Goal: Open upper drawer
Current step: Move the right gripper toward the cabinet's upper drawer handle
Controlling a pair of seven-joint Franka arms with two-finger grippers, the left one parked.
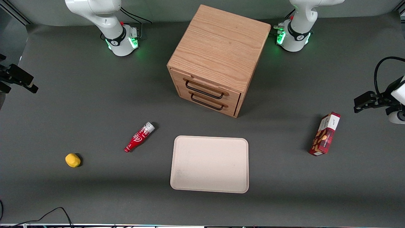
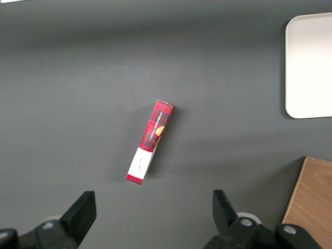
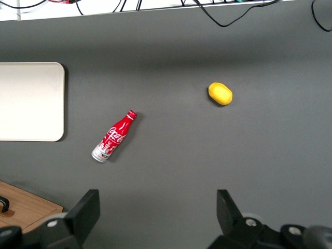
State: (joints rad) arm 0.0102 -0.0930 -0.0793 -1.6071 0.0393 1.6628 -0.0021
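Upper drawer (image 1: 205,87): closed, flush in the oak cabinet (image 1: 218,53), the higher of two fronts; its black wire handle (image 1: 204,90) sits just above the lower drawer (image 1: 208,103).
Cabinet position: mid-table, at 12 o'clock from the tray (image 1: 209,164), its front turned toward the front camera and slightly toward the working arm's end.
Gripper (image 3: 158,212): fingers (image 3: 85,210) spread wide apart, holding nothing, high above the table at the working arm's end, well apart from the cabinet.
Cola bottle (image 1: 139,137): lying on its side, at 10 o'clock from the tray.
Lemon (image 1: 72,160): at 8 o'clock from the bottle.
Snack box (image 1: 325,134): red, toward the parked arm's end.
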